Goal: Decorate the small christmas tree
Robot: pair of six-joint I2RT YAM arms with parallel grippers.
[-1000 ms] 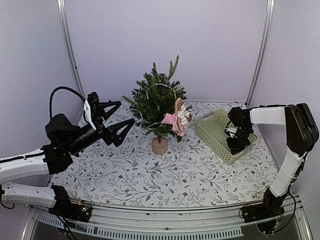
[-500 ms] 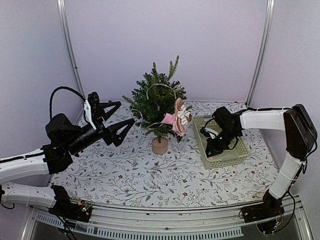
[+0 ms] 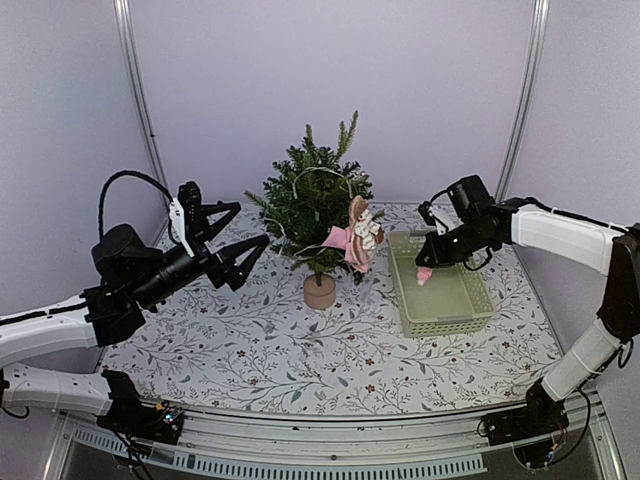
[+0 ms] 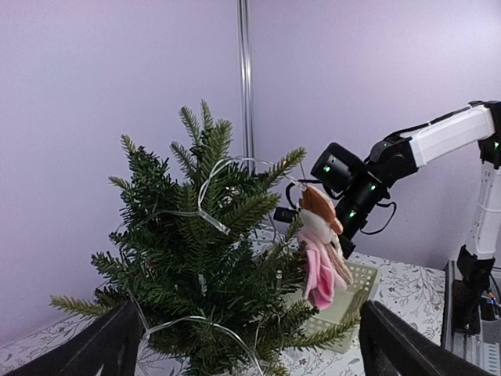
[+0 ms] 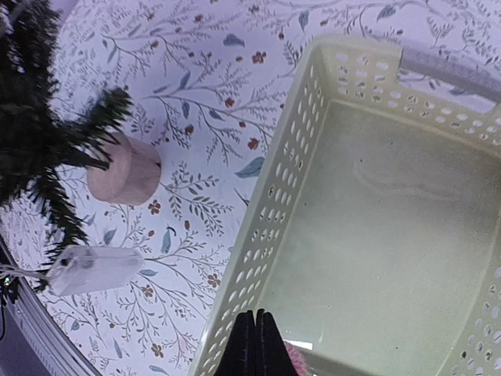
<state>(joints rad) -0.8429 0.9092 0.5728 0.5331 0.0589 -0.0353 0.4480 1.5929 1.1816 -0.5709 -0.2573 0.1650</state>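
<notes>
The small christmas tree (image 3: 316, 200) stands on its tan base (image 3: 320, 292) at the table's middle back, wound with a light string. A pink and brown doll ornament (image 3: 356, 238) hangs on its right side. It also shows in the left wrist view (image 4: 321, 252), next to the tree (image 4: 196, 258). My left gripper (image 3: 236, 238) is open and empty, left of the tree and level with it. My right gripper (image 3: 432, 256) is shut on a small pink ornament (image 3: 425, 273) and holds it above the basket's left part. In the right wrist view the shut fingertips (image 5: 256, 338) hide most of the pink ornament (image 5: 294, 357).
A pale green perforated basket (image 3: 478, 292) sits right of the tree; its inside looks bare in the right wrist view (image 5: 291, 153). A white battery pack (image 5: 94, 269) hangs from the light string above the floral cloth near the tree base (image 5: 124, 168). Purple walls with metal posts (image 3: 137, 95) enclose the table.
My right gripper has come up out of the basket with the pink ornament and moved back left. The basket has turned and shifted. The left arm has stayed put.
</notes>
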